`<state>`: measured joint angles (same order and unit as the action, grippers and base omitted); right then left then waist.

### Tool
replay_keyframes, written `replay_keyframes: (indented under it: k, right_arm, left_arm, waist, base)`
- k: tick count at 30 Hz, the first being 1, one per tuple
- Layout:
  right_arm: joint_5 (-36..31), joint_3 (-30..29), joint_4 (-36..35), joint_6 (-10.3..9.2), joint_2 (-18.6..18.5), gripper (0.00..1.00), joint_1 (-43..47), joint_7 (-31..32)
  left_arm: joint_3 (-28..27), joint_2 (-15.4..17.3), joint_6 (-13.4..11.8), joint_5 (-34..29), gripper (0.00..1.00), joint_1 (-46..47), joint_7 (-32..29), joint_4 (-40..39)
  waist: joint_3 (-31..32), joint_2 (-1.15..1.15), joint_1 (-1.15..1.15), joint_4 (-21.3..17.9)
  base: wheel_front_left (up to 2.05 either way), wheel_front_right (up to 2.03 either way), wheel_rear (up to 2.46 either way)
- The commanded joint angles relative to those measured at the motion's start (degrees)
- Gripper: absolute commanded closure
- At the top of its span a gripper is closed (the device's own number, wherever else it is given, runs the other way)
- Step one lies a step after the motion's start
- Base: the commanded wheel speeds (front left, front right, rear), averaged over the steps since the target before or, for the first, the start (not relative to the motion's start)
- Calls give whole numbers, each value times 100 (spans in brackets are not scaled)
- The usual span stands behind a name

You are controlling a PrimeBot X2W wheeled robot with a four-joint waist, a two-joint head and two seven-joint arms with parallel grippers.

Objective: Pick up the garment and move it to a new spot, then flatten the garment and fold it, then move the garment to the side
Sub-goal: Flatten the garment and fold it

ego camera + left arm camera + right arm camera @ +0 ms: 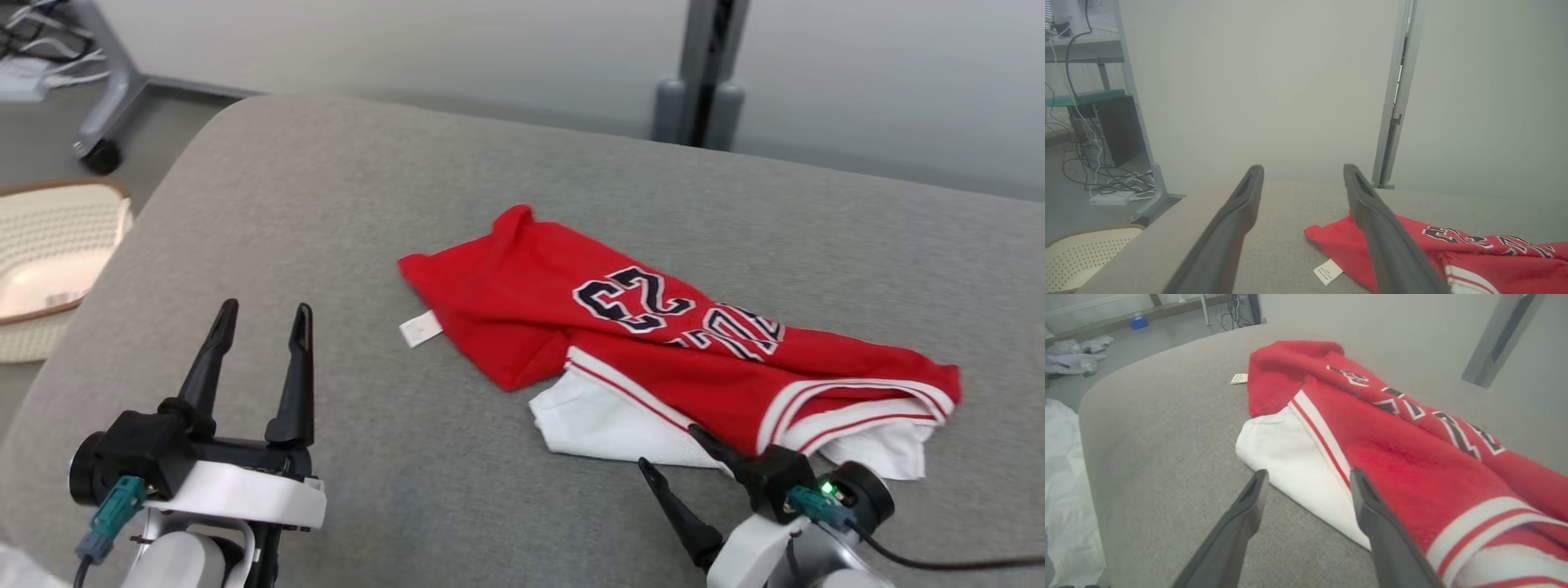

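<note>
One grey fabric-covered surface (367, 180) with a rounded corner at the upper left spans most of the head view. The garment (522, 310) lies on it right of centre, crumpled in a band running from upper left to lower right: red body uppermost, black numerals outlined in white facing up, white sleeves and red-and-white striped trim along the lower edge. A white label (420, 328) lies on the surface just beside the garment's left edge.

The left gripper (266, 307) sits at the lower left over bare surface, well apart from the garment; its fingers (208, 359) stand apart. The right gripper (669, 447) sits at the lower right, fingers likewise apart: one fingertip overlaps the near edge of a white sleeve, the other is over bare surface. Contact with the cloth cannot be determined.

A pale wall (449, 41) runs behind the surface, with a grey upright post (702, 73) at the upper right of centre. A cream perforated basket (49, 237) with a brown rim stands on the floor (171, 106) at the left edge. A wheeled stand (110, 98) and cables (49, 57) occupy the upper left corner. In the left wrist view, a white power strip (1108, 199) lies among loose cables at the left. In the right wrist view, a white sheet (1065, 477) lies at the left edge.
</note>
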<state>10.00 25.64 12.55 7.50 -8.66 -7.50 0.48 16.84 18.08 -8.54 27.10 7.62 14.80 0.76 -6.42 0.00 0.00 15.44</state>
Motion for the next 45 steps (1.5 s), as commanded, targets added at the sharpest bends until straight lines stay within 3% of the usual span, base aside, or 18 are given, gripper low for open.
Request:
replay_keyframes:
  k: [1, 8, 9, 10, 11, 13, 18, 23, 36, 40, 45]
  right_arm:
    - [-39, 79, 235, 0, -119, 0, -216, -37]
    - [-103, 515, 1631, 0, -107, 0, -949, -120]
    - [61, 562, 2127, 0, -36, 25, -1185, -299]
    - [101, 570, 2212, 0, -22, 65, -1231, -338]
    - [126, 587, 2299, 0, -26, 95, -1278, -384]
    - [201, 588, 2368, 1, -1, 100, -1336, -513]
    - [536, 544, 2064, 1, 59, 100, -1327, -800]
    - [904, 532, 1226, -1, -90, 100, -1079, -718]
    - [3189, -168, -1896, 2, -520, 100, 274, 1209]
    - [3454, -592, -2297, 2, -719, 100, 422, 1738]
    - [3030, -1117, -2126, 2, -921, 100, 469, 2032]
  left_arm:
    - [-26, -36, 44, -71, 0, 136, 28, 26]
    - [-223, -260, 257, -280, 0, 213, 28, 76]
    - [-311, -377, 351, -390, 0, 217, 28, 78]
    - [-337, -382, 354, -416, 0, 217, 28, 80]
    - [-370, -395, 383, -435, 0, 222, 28, 82]
    - [-410, -450, 423, -468, 0, 235, 29, 86]
    - [-568, -511, 492, -555, 0, 203, 29, 99]
    - [-716, -505, 516, -635, 0, 118, 28, 51]
    - [-880, -395, 553, -751, 0, 127, 29, -72]
    - [-841, -376, 565, -762, 0, 182, 18, -56]
    - [-817, -358, 551, -753, 0, 241, -1, -50]
  waist:
    - [-168, 0, 0, 305]
    - [-216, 0, 0, 669]
    - [-242, 0, 0, 692]
    - [-250, 0, 0, 682]
    - [-258, 0, 0, 668]
    - [-262, 0, 0, 635]
    - [-203, 0, 0, 462]
    - [-166, 0, 0, 121]
    - [-246, 0, 0, -1083]
    - [-272, 0, 0, -1275]
    - [-349, 0, 0, -1401]
  base:
    - [0, 0, 0]
    - [0, 0, 0]
    - [0, 0, 0]
    - [0, 0, 0]
    - [0, 0, 0]
    - [0, 0, 0]
    - [0, 0, 0]
    - [0, 0, 0]
    - [0, 0, 0]
    - [0, 0, 0]
    - [0, 0, 0]
